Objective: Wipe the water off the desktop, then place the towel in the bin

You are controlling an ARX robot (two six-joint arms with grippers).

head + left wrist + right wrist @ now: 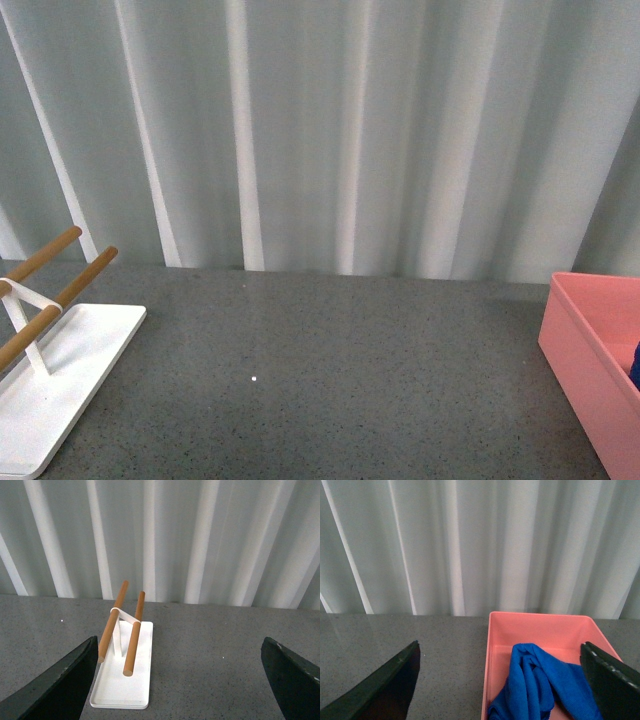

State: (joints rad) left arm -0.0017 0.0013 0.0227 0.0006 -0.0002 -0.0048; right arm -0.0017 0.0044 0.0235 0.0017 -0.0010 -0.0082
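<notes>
- Right end effector [500,690] fingers [380,690] spread wide apart, nothing between them; it hangs over the near end of the bin.
- Towel [540,685], royal blue, lies crumpled inside the salmon-pink bin [520,625], bunched toward the near wall.
- Left end effector [177,680] fingers likewise wide apart, empty, above the worktop with the rack just ahead.
- White rack [125,680] with two wooden rods [114,625] stands on the worktop's left side.
- Worktop [330,370]: dark grey, speckled; bin at far right edge in front view, well apart from rack.
- Neither arm shows in front view.
</notes>
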